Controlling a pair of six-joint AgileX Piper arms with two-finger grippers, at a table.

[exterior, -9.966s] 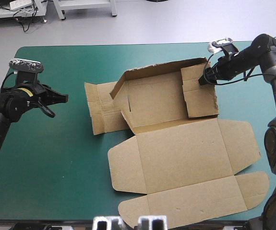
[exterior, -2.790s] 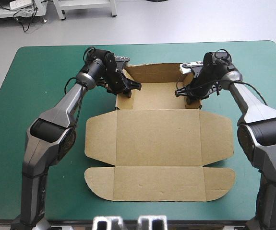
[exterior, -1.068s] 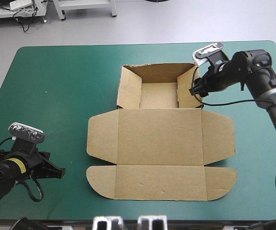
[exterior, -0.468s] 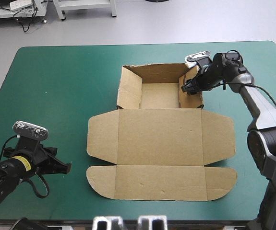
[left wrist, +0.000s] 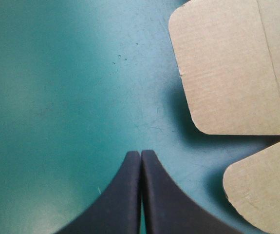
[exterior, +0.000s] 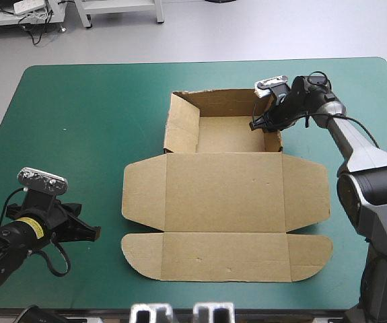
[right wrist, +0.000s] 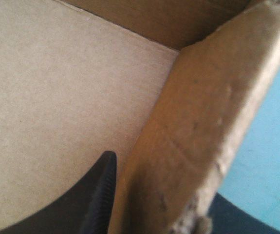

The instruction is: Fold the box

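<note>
Nearest, by the bench's (exterior: 79,121) near-left corner, the left end effector (exterior: 92,233) of two black fin-shaped fingers is clenched on nothing over bare teal-green cover, just beside the rounded side flaps (left wrist: 227,73) of the lid but not touching them. The box (exterior: 223,202), a cut sheet of brown corrugated board, lies mid-bench: its lid (exterior: 223,192) spreads flat toward the near edge, and beyond it the open tray (exterior: 223,134) stands with walls raised toward the far edge. At the tray's right wall (right wrist: 198,122) the right end effector (exterior: 257,124) grasps the board, one black finger inside and the other outside. The board looks light and stiff, likely to bend cleanly only along its scored creases and to slide easily on the cover, so it is best taken by a thin wall or flap edge with the tray steadied. The outer right finger shows only as a dark sliver, the wall's ragged top edge is blurred, and whether the side tabs are fully tucked cannot be made out
</note>
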